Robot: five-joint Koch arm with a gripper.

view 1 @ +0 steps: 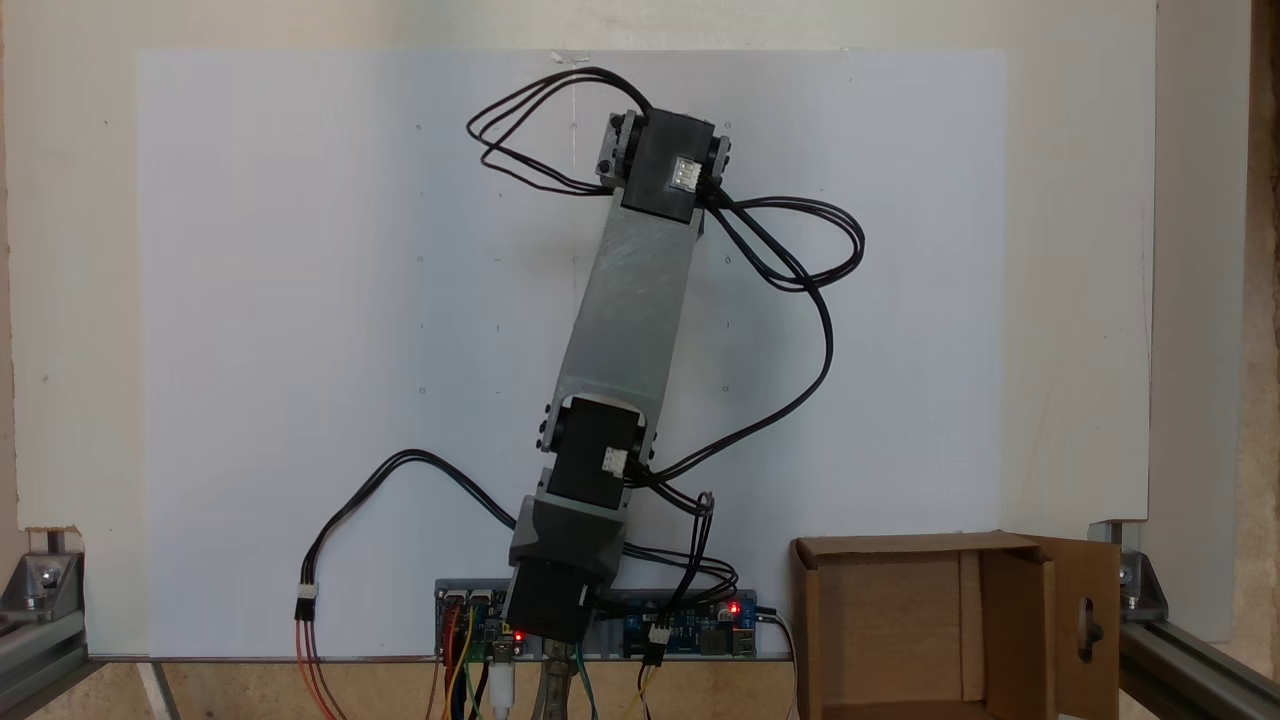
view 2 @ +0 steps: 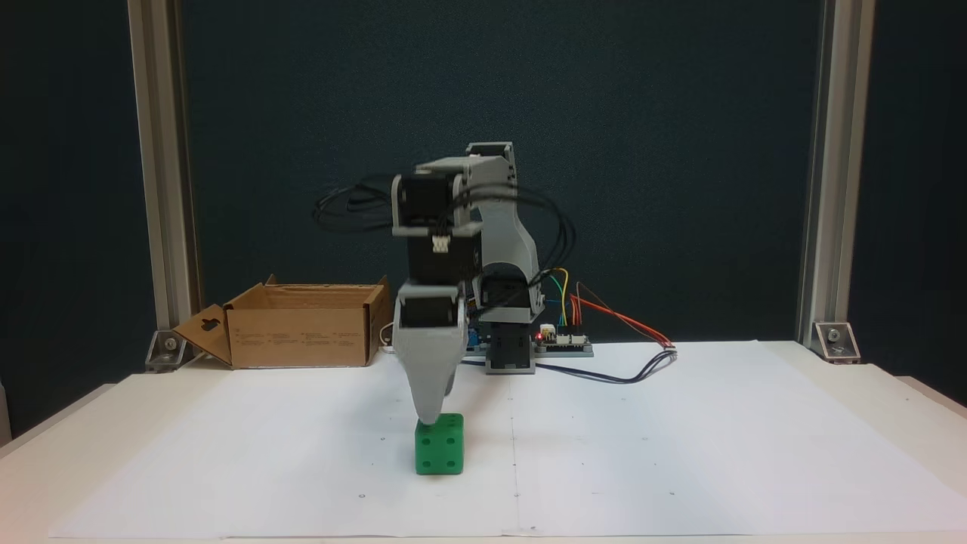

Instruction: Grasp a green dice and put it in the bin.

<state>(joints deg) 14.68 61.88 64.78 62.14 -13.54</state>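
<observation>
Frame post, left: an aluminium upright [view 2: 162,189] stands at the table's left edge in a fixed view, bolted down by a corner bracket [view 2: 165,349].
Bin: the brown cardboard bin [view 2: 302,326] sits at the back left of that view, on the paper's far left corner, with its flaps up; the flap with the keyhole cut-out [view 2: 204,332] leans outward to the left. In a fixed view from above, the bin [view 1: 880,625] is at the lower right, its open inside bare cardboard.
Paper: a white sheet [view 2: 680,438] covers the table top.
Arm: the grey and black arm [view 2: 461,249] bends forward and down from its base; from above, the arm [view 1: 630,320] slants up the middle of the sheet.
Gripper: the gripper [view 2: 428,417] points straight down, its grey tip at the dice's top left corner. One jaw is partly behind the other, and they are part open.
Green dice: the green dice [view 2: 440,446] rests on the paper, near the front centre, well apart from the bin.
Boards: circuit boards [view 2: 563,341] with red lights and coloured wires lie beside the base.
</observation>
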